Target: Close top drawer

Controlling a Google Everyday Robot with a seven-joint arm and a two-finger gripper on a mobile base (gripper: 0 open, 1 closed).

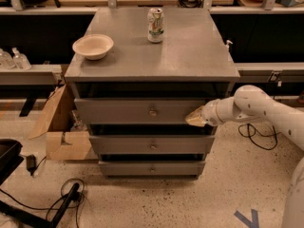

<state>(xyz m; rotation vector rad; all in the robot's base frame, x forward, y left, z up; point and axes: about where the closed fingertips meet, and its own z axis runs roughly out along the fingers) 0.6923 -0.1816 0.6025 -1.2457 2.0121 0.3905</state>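
Note:
The top drawer (128, 111) of the grey cabinet has a wide grey front with one small round knob (152, 112) at its centre. It stands slightly out from the cabinet frame, with a dark gap above it. My gripper (194, 118) comes in from the right on the white arm (251, 109) and rests against the right end of the top drawer's front. Two shorter drawers (152, 145) sit below it.
A white bowl (93, 46) and a drink can (155, 25) stand on the cabinet top (190, 56). A cardboard box (61, 127) sits on the floor left of the cabinet. Cables and a black base (28, 194) lie at lower left. Shelving runs behind.

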